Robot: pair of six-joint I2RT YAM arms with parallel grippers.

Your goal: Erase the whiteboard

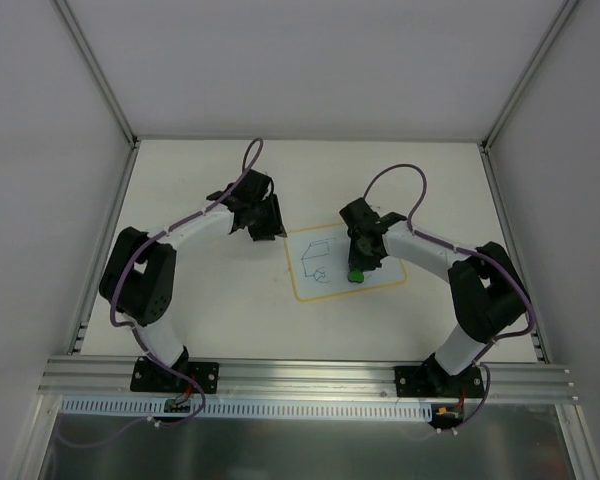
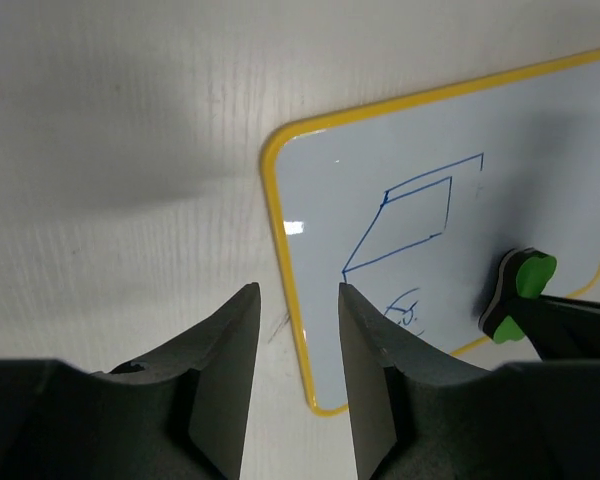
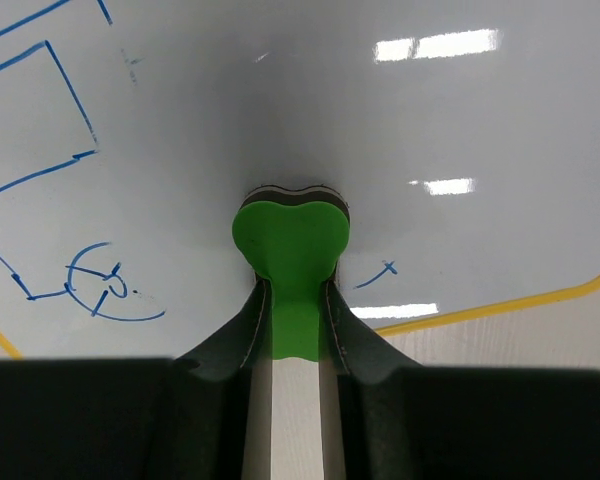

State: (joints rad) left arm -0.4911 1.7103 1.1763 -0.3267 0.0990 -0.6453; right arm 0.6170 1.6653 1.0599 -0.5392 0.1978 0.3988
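Both arms reach in from the table's near edge, elbows bowed outward. The left arm [image 1: 195, 228] ends in the left gripper [image 2: 298, 292], pointing down, jaws parted on nothing. The right arm [image 1: 425, 250] tips the right gripper [image 3: 292, 288] downward, its fingers pinching an eraser [image 3: 290, 235].

You have open table [image 1: 310, 180] beyond the whiteboard [image 1: 325, 288], but the right gripper [image 1: 359, 264] pinning the green eraser [image 1: 355, 273] blocks its middle, and the left gripper [image 1: 270, 228] hangs beside its left edge.
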